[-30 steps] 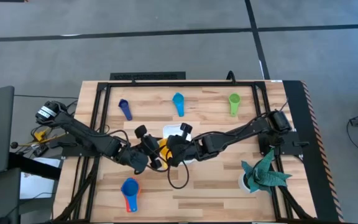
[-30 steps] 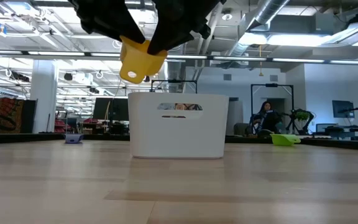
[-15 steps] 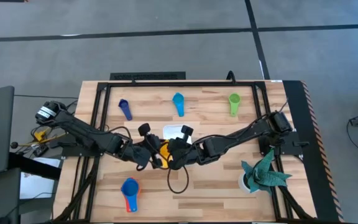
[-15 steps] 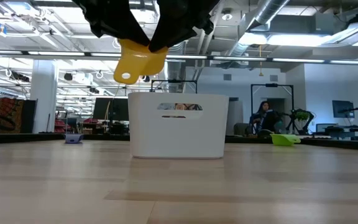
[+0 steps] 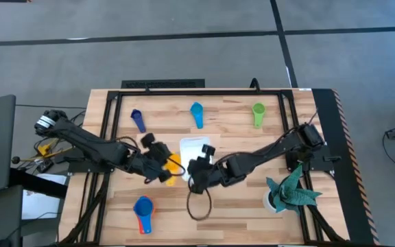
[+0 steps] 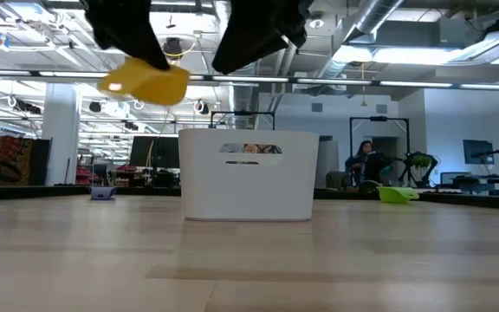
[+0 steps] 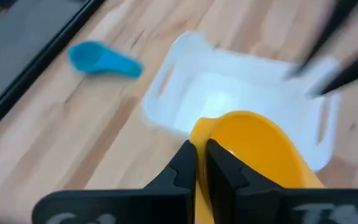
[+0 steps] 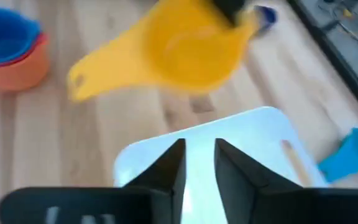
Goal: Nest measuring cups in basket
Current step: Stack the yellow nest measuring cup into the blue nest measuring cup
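Observation:
My left gripper [image 5: 160, 163] is shut on the yellow cup [image 5: 173, 165], held in the air beside the near left corner of the white basket [image 5: 193, 147]. The cup also shows in the low view [image 6: 145, 84] and in the right wrist view [image 8: 185, 50]. My right gripper [image 5: 199, 174] is open and empty just near of the basket, apart from the cup. A dark blue cup [image 5: 138, 121], a light blue cup [image 5: 197, 114] and a green cup [image 5: 258, 114] lie along the far side. A blue cup sits nested in orange and red ones [image 5: 143, 210] at the near left. My left gripper pinches the yellow cup's bowl wall at the rim [image 7: 199, 132], on the side opposite the handle [image 8: 95, 73]. One finger seems to be inside the bowl and one outside. The cup is lifted clear and lies about level, with its handle sticking out away from the fingers.
A teal folded-paper plant [image 5: 291, 193] stands at the near right. A black cable loop [image 5: 199, 204] lies near of the right gripper. A black frame runs along the table's far and side edges. Bare wood lies between the basket and the near edge.
My left gripper has gone toward the table's left and a little toward the far edge, carrying the yellow cup. The cup has tipped from handle-down to about level. My right gripper, close against the cup before, now stands apart from it, a little nearer the near edge.

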{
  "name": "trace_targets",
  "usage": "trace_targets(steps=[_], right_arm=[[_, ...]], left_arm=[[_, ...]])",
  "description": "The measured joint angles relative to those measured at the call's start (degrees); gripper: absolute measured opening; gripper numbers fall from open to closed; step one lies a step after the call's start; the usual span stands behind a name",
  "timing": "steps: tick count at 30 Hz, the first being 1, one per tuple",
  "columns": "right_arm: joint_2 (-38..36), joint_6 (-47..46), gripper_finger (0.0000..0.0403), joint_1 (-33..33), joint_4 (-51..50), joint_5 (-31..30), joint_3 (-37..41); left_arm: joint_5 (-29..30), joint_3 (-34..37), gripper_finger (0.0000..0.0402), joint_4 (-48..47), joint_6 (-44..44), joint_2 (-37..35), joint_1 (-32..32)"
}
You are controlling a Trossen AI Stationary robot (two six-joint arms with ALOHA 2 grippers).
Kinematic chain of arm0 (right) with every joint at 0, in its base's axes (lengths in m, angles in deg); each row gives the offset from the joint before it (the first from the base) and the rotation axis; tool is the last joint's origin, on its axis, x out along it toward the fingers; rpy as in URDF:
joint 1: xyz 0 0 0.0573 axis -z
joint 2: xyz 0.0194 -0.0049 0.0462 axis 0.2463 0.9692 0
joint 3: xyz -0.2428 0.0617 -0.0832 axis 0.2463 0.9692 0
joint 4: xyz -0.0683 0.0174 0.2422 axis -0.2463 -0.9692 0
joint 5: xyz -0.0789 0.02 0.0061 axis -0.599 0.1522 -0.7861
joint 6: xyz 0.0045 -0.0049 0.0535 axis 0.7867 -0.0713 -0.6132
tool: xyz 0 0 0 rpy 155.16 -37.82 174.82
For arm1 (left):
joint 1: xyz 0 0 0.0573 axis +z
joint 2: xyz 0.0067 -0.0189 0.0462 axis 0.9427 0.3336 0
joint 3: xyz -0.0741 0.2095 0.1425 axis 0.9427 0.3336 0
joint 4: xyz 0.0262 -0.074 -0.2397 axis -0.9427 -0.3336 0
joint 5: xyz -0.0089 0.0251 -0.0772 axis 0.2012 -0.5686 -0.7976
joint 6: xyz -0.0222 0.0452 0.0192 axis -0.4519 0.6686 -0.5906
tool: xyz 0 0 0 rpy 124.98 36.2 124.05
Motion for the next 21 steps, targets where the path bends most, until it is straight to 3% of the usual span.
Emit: trace_targets(steps=[6, 11, 16, 21], right_arm=[[-0.8, 1.9, 0.0181, -1.5, 4.2, -0.5, -0.1], [-1.9, -1.0, 0.0229, -3.3, 1.4, -3.5, 0.0], [-2.1, -2.4, 0.0238, -4.2, 0.7, -6.1, 0.0], [-2.1, -3.5, 0.0227, -4.1, 0.5, -6.1, 0.0]], left_arm=[[-4.2, -0.4, 0.0001, -8.0, -16.0, -3.0, -2.4], [-6.1, -0.4, 0.0, -11.8, -34.6, -3.0, -12.5], [-2.9, -0.4, 0.0, -12.1, -48.3, 0.5, -24.3], [-1.5, -0.4, 0.0, -12.5, -59.6, 7.0, -30.5]])
